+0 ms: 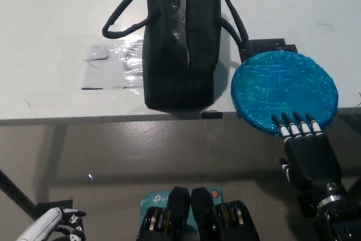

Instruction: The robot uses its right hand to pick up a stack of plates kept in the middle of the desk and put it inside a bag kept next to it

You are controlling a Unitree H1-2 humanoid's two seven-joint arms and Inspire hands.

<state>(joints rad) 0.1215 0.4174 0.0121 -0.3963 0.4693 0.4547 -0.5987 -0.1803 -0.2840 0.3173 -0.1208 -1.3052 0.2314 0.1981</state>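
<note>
White desk (51, 4) across the upper half of the head view, front edge running straight across the picture, grey floor (130, 156) below it. Clear plastic sheet (115, 63) taped flat on the desk at left of centre, glare on its surface. Black bag (180, 40) standing upright just right of that sheet, mouth facing up and slightly parted, a silvery lining visible through the gap; two looped handles, one drooping out to the left onto the desk, the other down the right side. Small black block (269, 45) on the desk just beyond the bag's right handle, partly covered.

Stack of plates (285, 91) lying flat to the right of the bag, near it but not touching, blue and wrapped in shiny film, near rim overhanging the desk's front edge. Only the top disc visible from this steep angle, so number of plates in the stack not clear.

Black right hand (304, 150) reaching up from the lower right, palm down, fingers (297, 123) stretched out side by side and resting on the near rim of the stack. Not closed round anything; thumb hanging off to the left below the desk edge, apart from the plates. Stack flat and not lifted.

White left hand (59, 224) low in the bottom left corner, well away from the desk, idle; fingers apparently loosely curled with nothing in them, though mostly cut off by the frame.
</note>
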